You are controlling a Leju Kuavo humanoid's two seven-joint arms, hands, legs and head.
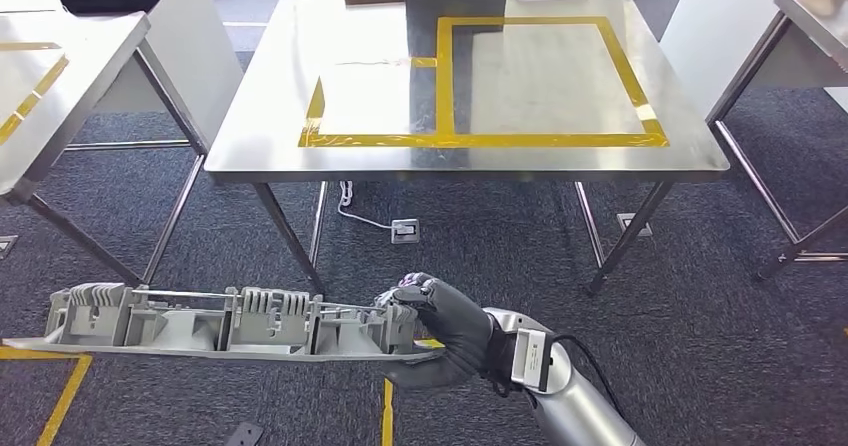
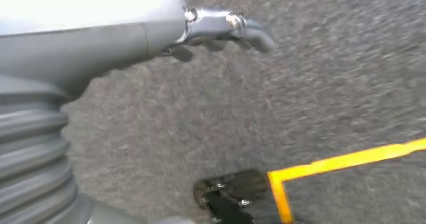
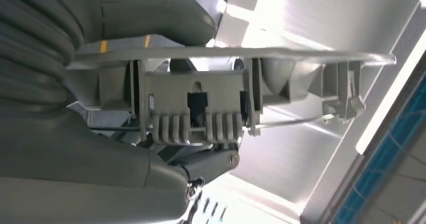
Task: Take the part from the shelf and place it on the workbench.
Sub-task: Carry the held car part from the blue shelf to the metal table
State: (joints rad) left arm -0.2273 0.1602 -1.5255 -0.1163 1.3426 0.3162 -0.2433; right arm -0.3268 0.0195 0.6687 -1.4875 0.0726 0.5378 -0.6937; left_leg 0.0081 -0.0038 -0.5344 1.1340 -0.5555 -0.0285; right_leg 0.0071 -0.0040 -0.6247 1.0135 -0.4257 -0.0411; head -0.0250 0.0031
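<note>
Right hand (image 1: 440, 326) grips long grey ribbed plastic part (image 1: 220, 323).

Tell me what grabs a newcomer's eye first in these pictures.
The long grey ribbed part stands out, held at one end by the right robot hand low over the dark carpet. Beyond it stands the steel workbench, marked with bright yellow tape rectangles.

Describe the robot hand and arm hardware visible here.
Right robot hand: dark grey, glove-like, on a silver arm with a white labelled wrist block and a thin black cable. Left robot hand: grey ribbed cover, thick grey thumb, shiny metal finger links with screws.
</note>
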